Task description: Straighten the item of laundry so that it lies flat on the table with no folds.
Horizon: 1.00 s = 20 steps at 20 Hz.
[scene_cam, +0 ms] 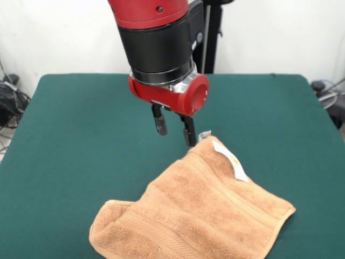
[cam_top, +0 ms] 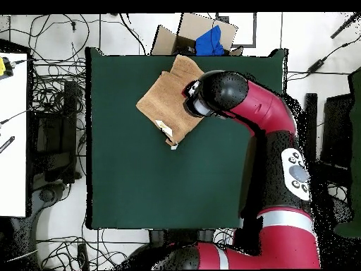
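Observation:
The peach-orange towel [scene_cam: 194,213] lies rumpled on the green table [scene_cam: 81,140], near its front edge in the front view. It is doubled over, with a rolled fold at its left corner. Its white tag [scene_cam: 233,160] shows at the far corner. My gripper [scene_cam: 174,128] hangs over the towel's left edge, a little above the table, fingers apart and empty. The right fingertip [scene_cam: 189,136] is close to the towel's edge. In the overhead view the towel [cam_top: 166,99] lies near the table's [cam_top: 141,176] top edge, and the arm's head [cam_top: 215,93] hides the gripper.
A cardboard box with a blue thing in it [cam_top: 204,35] stands off the table beyond the towel. Cables cover the floor on the left [cam_top: 56,106]. A white surface [cam_top: 13,134] is at the far left. The black pedestal post [scene_cam: 213,38] rises behind the arm.

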### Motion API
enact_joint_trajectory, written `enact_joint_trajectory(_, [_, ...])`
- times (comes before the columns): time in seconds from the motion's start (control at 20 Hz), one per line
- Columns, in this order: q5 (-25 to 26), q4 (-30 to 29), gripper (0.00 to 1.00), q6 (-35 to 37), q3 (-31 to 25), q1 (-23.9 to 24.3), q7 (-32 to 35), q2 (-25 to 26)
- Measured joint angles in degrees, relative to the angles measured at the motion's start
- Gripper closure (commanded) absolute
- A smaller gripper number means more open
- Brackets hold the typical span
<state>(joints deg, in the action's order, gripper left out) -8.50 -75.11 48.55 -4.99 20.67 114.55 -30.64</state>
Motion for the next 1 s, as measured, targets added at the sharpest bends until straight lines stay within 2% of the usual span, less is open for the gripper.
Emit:
enact_joint_trajectory(0.4, [0.00, 0.00, 0.00, -0.77, -0.01, -0.19, 0.00, 0.50])
enact_joint_trajectory(1.0, [-0.01, 0.00, 0.00, -6.75, -1.17, -0.29, 0.00, 4.10])
